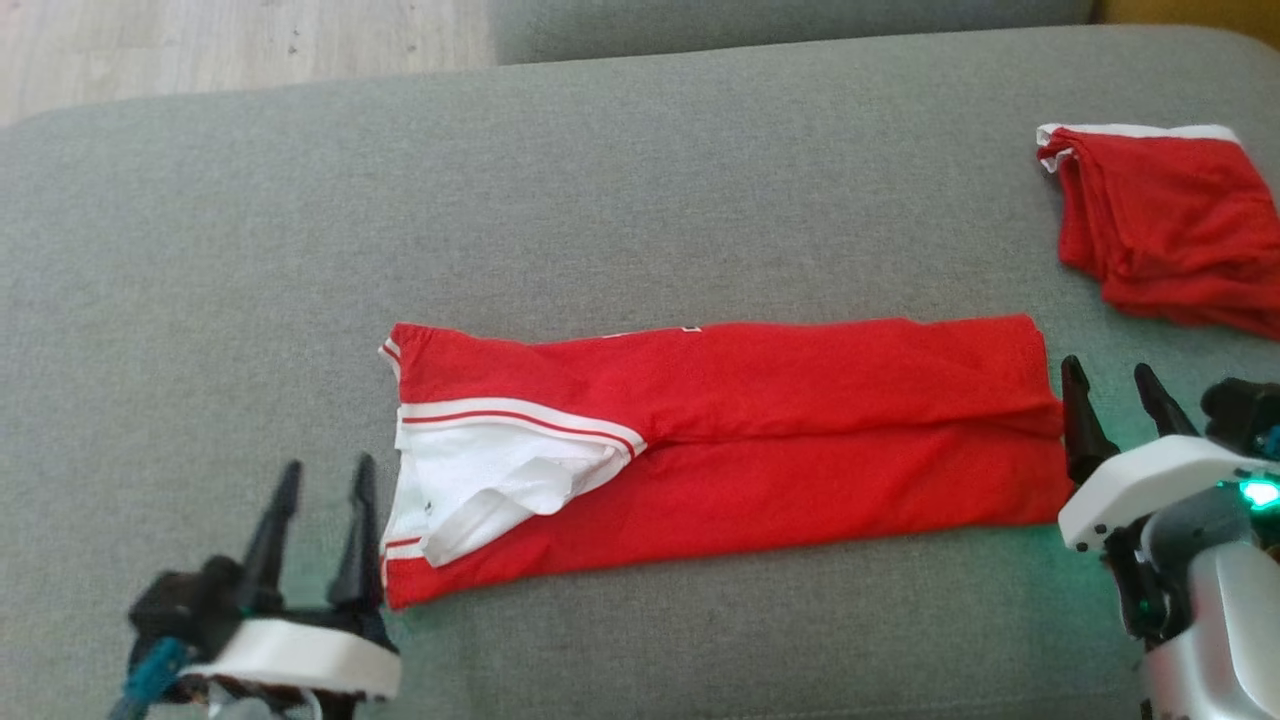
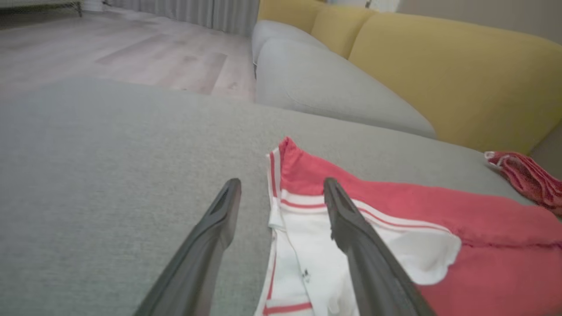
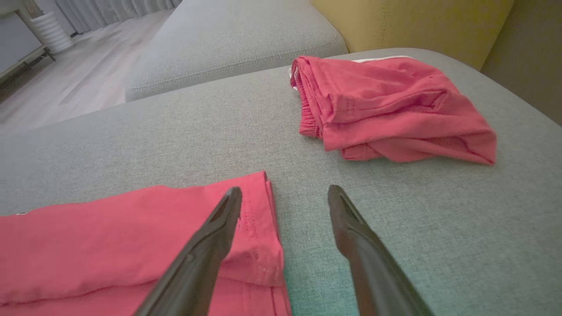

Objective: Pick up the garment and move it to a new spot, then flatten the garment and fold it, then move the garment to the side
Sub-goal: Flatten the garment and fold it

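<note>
Red garment is lying folded in a long strip on the grey cushion — left gripper and right gripper are sitting at its ends, jaws apart, clamping nothing.

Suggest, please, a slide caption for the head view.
Open left gripper and open right gripper flank a long folded red garment on a grey cushion; second red garment at right.

Head looks down; wrists skim low (sharing garment)
</note>
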Available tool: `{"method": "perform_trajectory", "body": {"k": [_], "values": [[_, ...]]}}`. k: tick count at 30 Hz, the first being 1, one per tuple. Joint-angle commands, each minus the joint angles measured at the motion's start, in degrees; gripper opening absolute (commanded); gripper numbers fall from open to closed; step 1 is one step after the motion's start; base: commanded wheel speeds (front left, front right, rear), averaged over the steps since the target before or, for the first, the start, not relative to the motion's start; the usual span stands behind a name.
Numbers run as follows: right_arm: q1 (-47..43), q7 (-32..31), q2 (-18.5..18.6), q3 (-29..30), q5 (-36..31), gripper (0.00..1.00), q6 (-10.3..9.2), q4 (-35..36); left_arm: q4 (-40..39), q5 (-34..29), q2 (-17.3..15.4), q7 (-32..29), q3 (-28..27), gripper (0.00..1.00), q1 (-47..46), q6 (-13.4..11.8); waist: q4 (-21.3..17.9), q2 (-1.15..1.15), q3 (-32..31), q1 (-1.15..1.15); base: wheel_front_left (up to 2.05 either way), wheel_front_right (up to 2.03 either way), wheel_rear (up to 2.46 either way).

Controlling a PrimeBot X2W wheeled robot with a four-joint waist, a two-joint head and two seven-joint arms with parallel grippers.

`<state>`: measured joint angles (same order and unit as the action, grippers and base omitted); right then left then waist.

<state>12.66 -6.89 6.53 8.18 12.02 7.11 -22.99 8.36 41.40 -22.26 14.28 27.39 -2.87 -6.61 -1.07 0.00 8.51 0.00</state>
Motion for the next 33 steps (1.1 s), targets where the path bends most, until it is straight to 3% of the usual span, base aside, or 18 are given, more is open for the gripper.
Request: {"method": "perform_trajectory", "body": {"k": [1,6,10,16,29,30,31,33], "values": [[0.29,0.15,-0.08,-0.74,-0.38,1.00,0.37,2.71,-2.49,-1.51,0.11,0.69,-4.34,1.00,-1.02,-0.53,0.17,0.00,-0.16,0.00,0.00,0.00,0.00],[-0.19,-1.85,-0.55,0.73,-1.38,1.00,0.37,3.98,-4.38,-5.93,3.39,0.71,-10.68,1.00,0.36,-2.39,0.74,0.00,-0.14,0.00,0.00,0.00,0.00],[0.96,-3.32,-1.09,1.31,-2.25,1.00,0.37,3.06,-5.78,-8.42,5.15,0.71,-13.56,1.00,1.15,-2.47,1.41,0.00,0.31,0.00,0.00,0.00,0.00],[2.57,-4.36,-1.60,1.82,-3.39,1.00,0.37,-1.55,-6.92,-10.61,6.55,0.71,-16.23,1.00,2.48,-2.24,3.05,0.00,0.89,0.00,0.00,0.00,0.00],[3.53,-0.18,-2.96,1.60,-6.04,0.98,0.37,-11.73,-8.55,-13.02,7.95,0.72,-19.10,1.00,4.63,-1.60,5.02,0.00,0.93,0.00,0.00,0.00,0.00],[3.48,0.19,-3.07,1.42,-6.19,0.62,0.37,-12.54,-8.63,-13.15,7.97,0.72,-19.26,1.00,4.75,-1.59,5.01,0.00,0.86,0.00,0.00,0.00,0.00],[3.47,0.69,-3.17,1.28,-6.37,0.40,0.37,-13.22,-8.72,-13.26,7.97,0.72,-19.41,1.00,4.89,-1.59,4.94,0.00,0.76,0.00,0.00,0.00,0.00],[3.61,1.61,-3.33,1.04,-6.73,0.07,0.37,-14.54,-8.91,-13.41,7.97,0.72,-19.66,1.00,5.17,-1.61,4.73,0.00,0.50,0.00,0.00,0.00,0.00]]}}
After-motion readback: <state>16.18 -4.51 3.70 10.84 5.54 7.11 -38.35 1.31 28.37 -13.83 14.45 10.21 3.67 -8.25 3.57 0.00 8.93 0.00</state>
